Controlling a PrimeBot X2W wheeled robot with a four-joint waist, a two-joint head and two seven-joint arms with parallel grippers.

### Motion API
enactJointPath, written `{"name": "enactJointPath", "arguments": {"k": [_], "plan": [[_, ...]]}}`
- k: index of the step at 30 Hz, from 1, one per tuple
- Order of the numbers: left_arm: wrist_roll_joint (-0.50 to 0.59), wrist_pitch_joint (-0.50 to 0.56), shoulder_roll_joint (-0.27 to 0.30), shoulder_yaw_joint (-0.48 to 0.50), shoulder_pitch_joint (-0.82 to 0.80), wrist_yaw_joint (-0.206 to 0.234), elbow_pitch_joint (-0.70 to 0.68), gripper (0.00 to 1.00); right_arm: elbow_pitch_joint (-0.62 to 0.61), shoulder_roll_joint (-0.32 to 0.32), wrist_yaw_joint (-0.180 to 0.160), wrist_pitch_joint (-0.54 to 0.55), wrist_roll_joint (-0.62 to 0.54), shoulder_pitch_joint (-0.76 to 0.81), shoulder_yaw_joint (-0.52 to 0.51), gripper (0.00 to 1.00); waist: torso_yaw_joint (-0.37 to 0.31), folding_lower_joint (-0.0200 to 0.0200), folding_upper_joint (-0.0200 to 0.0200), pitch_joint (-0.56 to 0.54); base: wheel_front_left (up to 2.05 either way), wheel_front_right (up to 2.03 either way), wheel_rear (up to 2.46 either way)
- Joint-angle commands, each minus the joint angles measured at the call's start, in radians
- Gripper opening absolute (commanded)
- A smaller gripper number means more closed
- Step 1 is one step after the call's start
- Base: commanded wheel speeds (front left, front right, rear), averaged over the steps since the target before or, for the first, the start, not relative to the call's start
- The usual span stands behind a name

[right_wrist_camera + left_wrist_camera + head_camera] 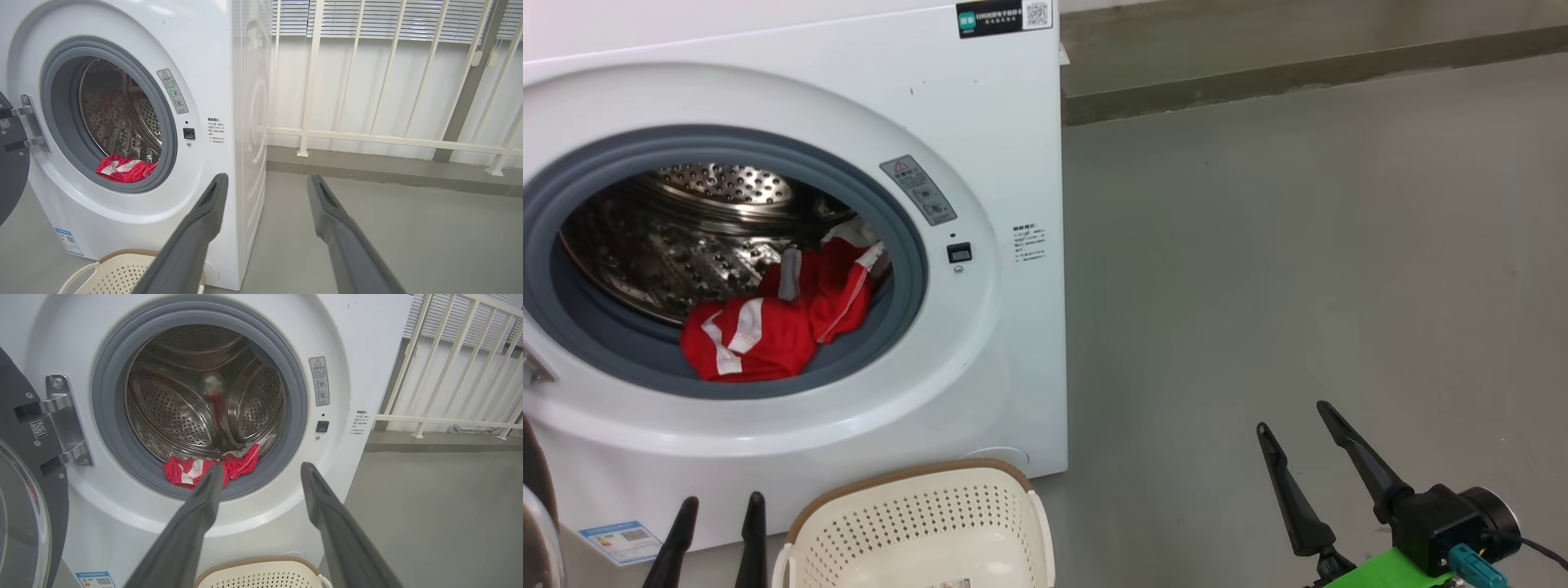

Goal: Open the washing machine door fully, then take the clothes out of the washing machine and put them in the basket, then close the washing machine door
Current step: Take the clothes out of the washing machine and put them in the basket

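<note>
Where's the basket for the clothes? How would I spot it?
Find the big white washing machine with the round grey ring. On the floor right in front sits the basket. It's cream plastic dotted with holes, with a brown rim, unlike the smooth machine.

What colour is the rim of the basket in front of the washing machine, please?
The basket has a brown rim; the head view shows it best.

clothes in washing machine, basket before it, door apparently at its left

Steel drum with clothes (door open)
</note>
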Motion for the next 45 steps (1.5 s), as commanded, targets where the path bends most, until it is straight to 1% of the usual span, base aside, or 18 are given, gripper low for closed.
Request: {"name": "enactJointPath", "arguments": {"k": [1,9,15,21,28,35,40,45], "plan": [[0.001,-0.012,0.008,0.04,-0.056,-0.005,-0.019,1.0,-0.025,-0.016,0.006,-0.006,0.01,-0.049,0.022,1.0,0.001,0.0,-0.0001,0.001,0.0,0.0,0.0],[0.016,-0.012,-0.003,0.045,-0.08,-0.011,0.004,1.0,-0.029,-0.017,0.006,-0.006,0.008,-0.052,0.028,1.0,0.012,0.0,-0.0001,0.017,0.0,0.0,0.0],[0.016,-0.012,-0.004,0.033,-0.133,-0.016,0.044,1.0,-0.034,-0.015,0.006,-0.006,0.004,-0.059,0.029,1.0,0.028,0.0,-0.0001,0.04,0.0,0.0,0.0],[0.039,-0.011,-0.001,0.011,-0.215,-0.001,0.084,1.0,-0.039,-0.008,0.006,-0.006,-0.002,-0.07,0.037,1.0,0.047,0.0,-0.0001,0.073,0.0,0.0,0.0],[0.071,-0.001,0.003,0.009,-0.33,0.058,0.111,1.0,-0.055,-0.009,0.006,-0.006,-0.009,-0.11,0.05,1.0,0.059,0.0,-0.0001,0.153,0.0,0.0,0.0],[0.082,0.024,0.007,0.0,-0.45,0.089,0.149,1.0,-0.065,-0.008,0.006,-0.006,-0.011,-0.157,0.059,1.0,0.067,0.0,-0.0001,0.243,0.0,0.0,0.0],[0.085,0.034,0.009,-0.011,-0.535,0.096,0.19,1.0,-0.07,-0.009,0.006,-0.006,-0.012,-0.183,0.064,1.0,0.068,0.0,-0.0001,0.295,0.0,0.0,0.0],[0.071,0.035,0.006,-0.022,-0.647,0.085,0.243,1.0,-0.073,-0.016,0.006,-0.006,-0.011,-0.218,0.073,1.0,0.069,0.0,-0.0001,0.359,0.0,0.0,0.0]]}}
